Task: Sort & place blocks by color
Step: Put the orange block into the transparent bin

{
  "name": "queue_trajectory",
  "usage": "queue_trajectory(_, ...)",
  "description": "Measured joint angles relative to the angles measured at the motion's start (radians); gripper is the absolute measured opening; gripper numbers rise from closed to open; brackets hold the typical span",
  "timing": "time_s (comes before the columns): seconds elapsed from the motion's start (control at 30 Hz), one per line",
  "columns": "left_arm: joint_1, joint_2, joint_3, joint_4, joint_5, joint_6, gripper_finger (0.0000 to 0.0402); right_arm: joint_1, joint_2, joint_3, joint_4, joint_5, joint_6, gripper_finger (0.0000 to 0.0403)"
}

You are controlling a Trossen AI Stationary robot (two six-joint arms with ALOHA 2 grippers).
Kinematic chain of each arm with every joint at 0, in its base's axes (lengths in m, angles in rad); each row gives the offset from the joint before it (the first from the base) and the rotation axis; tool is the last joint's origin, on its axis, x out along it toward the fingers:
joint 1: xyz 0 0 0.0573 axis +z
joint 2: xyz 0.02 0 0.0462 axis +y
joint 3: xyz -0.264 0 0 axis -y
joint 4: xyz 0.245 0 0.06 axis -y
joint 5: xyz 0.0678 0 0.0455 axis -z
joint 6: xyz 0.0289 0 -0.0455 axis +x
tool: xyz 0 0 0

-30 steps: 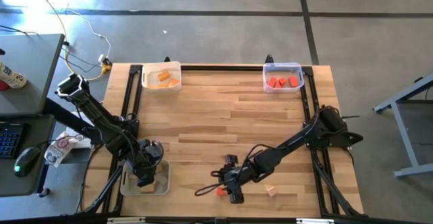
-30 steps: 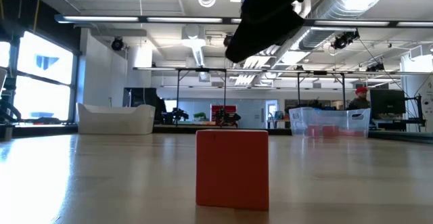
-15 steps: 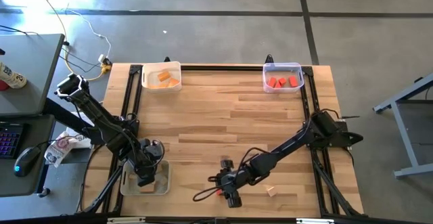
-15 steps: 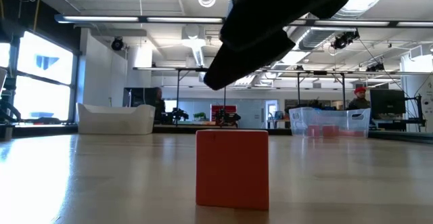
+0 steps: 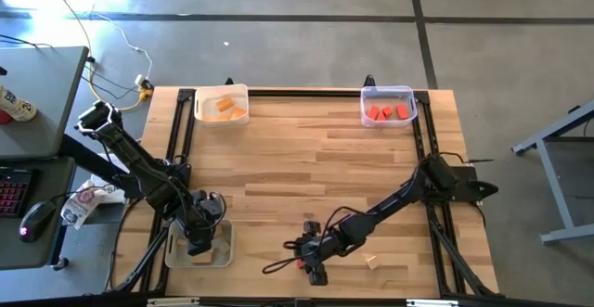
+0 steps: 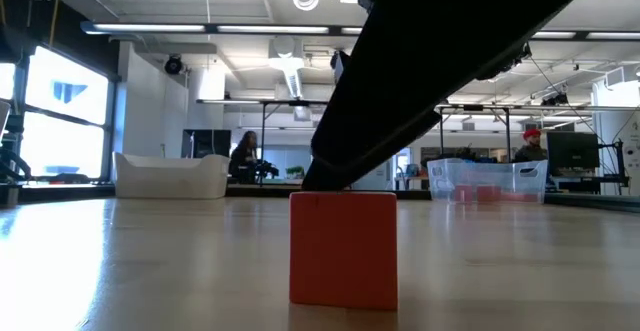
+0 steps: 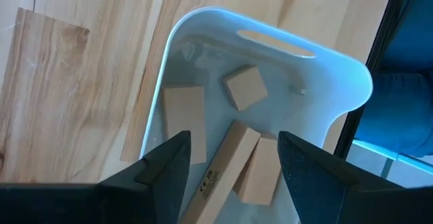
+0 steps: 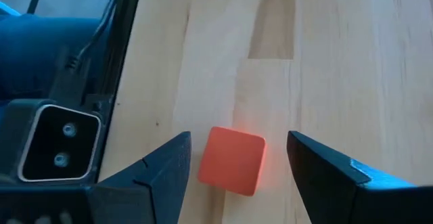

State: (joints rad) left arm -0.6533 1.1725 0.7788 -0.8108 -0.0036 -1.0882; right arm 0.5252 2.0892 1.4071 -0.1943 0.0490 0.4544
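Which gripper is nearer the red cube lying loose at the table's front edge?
The right. The right gripper is open directly over the red cube, fingers on either side. The left gripper hangs open over the tray of tan blocks at the table's front left corner.

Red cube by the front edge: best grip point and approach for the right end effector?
Take the red cube across two opposite flat side faces, coming straight down from above. It sits flat on the table with bare wood all round, and the right end effector hangs open over it, one finger each side. The cube looks slightly rotated to the fingers, so a small wrist twist would likely seat them flush.
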Motion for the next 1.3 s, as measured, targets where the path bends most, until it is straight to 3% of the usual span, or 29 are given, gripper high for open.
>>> queue_trajectory(0.47, 0.000, 0.000, 0.000, 0.000, -0.007, 0.000, 0.0207, 0.008, 0.053, 0.000, 0.035, -0.004, 0.038, 0.0226)
queue_trajectory(0.57, 0.000, 0.000, 0.000, 0.000, -0.008, 0.000, 0.0207, 0.008, 0.053, 0.000, 0.033, 0.001, 0.043, 0.0201)
queue_trajectory(0.77, 0.000, 0.000, 0.000, 0.000, -0.008, 0.000, 0.0207, 0.003, 0.050, 0.002, 0.007, -0.042, 0.087, 0.0105)
queue_trajectory(0.87, 0.000, 0.000, 0.000, 0.000, -0.008, 0.000, 0.0207, 0.003, 0.048, 0.002, 0.005, -0.039, 0.085, 0.0104)
queue_trajectory(1.3, -0.003, -0.002, 0.000, 0.029, -0.008, 0.045, 0.0207, -0.030, -0.093, -0.001, -0.272, 0.143, 0.039, 0.0104)
